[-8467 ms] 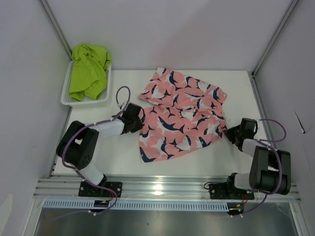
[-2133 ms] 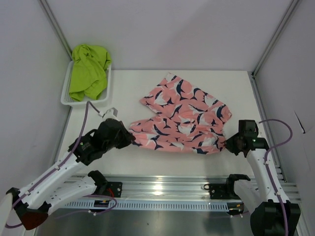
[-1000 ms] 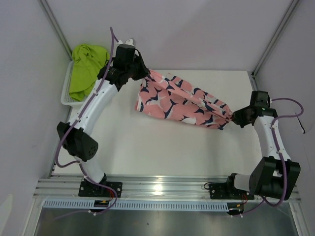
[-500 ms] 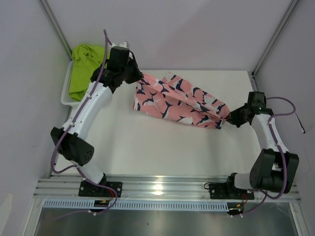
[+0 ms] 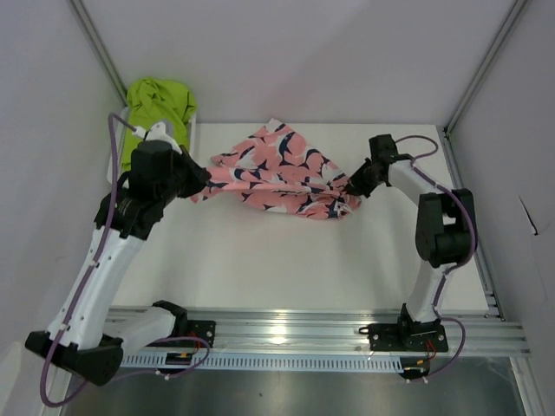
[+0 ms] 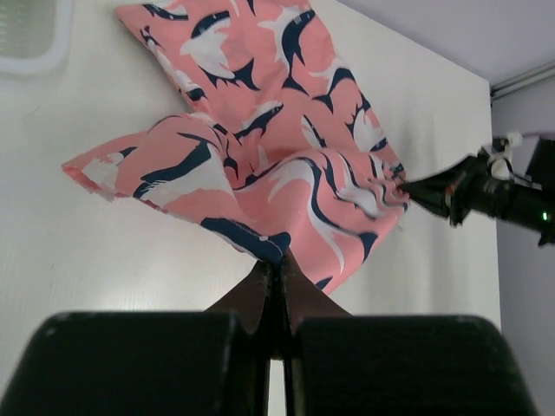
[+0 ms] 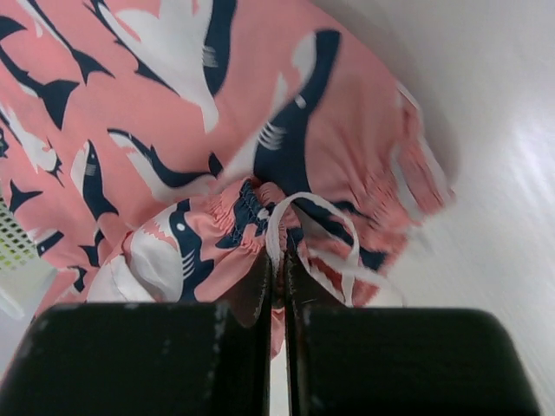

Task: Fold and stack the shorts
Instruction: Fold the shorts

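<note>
Gripping, left: left gripper [image 5: 201,182] clamped tight on a folded edge of the pink shorts [image 5: 277,169], fingertips pressed together with a navy patch of print pinched between them; just right of the basket [image 5: 192,121], about level with its near end.
Gripping, right: right gripper [image 5: 351,186] closed on the gathered waistband, white drawstring [image 7: 312,217] looped at the fingertips; well right of the basket, on the far side of the shorts from it.
Pink shorts: strung out between both grippers, right of the basket and close to it; bunched and rippled along the line between the two grips, one leg spread flatter toward the back; navy-and-white shark-like print facing up; contact between the bunched middle and the table [image 5: 286,260] impossible to tell.
Green shorts [image 5: 156,100]: crumpled in a heap inside the basket, humped above its far end, apart from the pink pair.
Basket: white mesh, partly hidden behind the left arm [image 5: 104,260] in the top view; one rounded corner showing in the left wrist view, a mesh edge with green behind it in the right wrist view.
Table: white, carrying the basket, spreading out under the shorts.
Left arm: raised and reaching forward, crossing over the basket's near part in the top view.
</note>
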Controlling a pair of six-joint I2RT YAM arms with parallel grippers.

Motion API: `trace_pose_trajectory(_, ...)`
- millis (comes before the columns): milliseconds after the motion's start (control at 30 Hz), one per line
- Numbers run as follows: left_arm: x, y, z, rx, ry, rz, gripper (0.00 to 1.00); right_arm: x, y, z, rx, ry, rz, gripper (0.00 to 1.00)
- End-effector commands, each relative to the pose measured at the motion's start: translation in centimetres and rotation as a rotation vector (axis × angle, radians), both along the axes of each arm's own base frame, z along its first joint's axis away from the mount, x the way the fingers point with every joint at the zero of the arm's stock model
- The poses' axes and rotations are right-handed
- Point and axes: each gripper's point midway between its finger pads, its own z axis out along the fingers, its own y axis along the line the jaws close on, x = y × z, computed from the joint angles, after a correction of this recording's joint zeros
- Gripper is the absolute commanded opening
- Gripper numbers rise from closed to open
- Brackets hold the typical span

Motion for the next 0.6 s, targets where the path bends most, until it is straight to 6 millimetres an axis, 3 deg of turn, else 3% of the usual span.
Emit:
trace_pose_trajectory(0,-2.0,1.6,-1.2,-0.030,-0.037,0.043,0.00,4.2,1.8,0.5,-0.072,-0.076,0.053,0.00)
trace_pose_trajectory(33,-2.3,1.5,-1.2,-0.043,-0.052,0.037,0.00,4.7,2.8,-0.8,-0.074,-0.051,0.095,0.00)
trace_pose_trajectory(67,-3.1,1.6,-3.0,-0.047,-0.027,0.037,0.00,6.1,4.2,0.9,-0.066,-0.095,0.133,0.00)
trace_pose_trajectory(100,-3.3,1.5,-3.2,-0.059,-0.036,0.038,0.00,6.5,4.5,-0.3,-0.076,-0.070,0.147,0.00)
trace_pose_trajectory(133,-3.6,1.3,-3.4,-0.076,-0.040,0.036,0.00,8.1,4.8,1.4,-0.090,-0.123,0.164,0.00)
trace_pose_trajectory(233,-4.8,0.6,-4.9,-0.116,-0.035,0.010,0.00,9.5,3.5,0.8,-0.133,-0.107,0.165,0.00)
trace_pose_trajectory(267,-5.0,0.3,-5.6,-0.117,-0.024,0.001,0.00,10.7,2.5,2.1,-0.129,-0.132,0.152,0.00)
trace_pose_trajectory(367,-5.4,-0.9,-6.7,-0.117,-0.008,-0.035,0.00,11.5,0.9,3.7,-0.125,-0.151,0.154,0.00)
trace_pose_trajectory(433,-5.2,-1.6,-7.6,-0.108,0.011,-0.051,0.00,11.1,0.5,5.7,-0.137,-0.181,0.158,0.00)
trace_pose_trajectory(500,-4.6,-2.0,-7.1,-0.112,-0.003,-0.063,0.00,9.6,0.5,6.0,-0.146,-0.174,0.179,0.00)
trace_pose_trajectory(533,-4.2,-2.2,-7.2,-0.105,0.000,-0.067,0.00,8.8,0.6,8.4,-0.130,-0.221,0.181,0.00)
trace_pose_trajectory(567,-3.9,-2.3,-7.1,-0.100,0.000,-0.067,0.00,7.1,0.3,7.0,-0.127,-0.175,0.186,0.00)
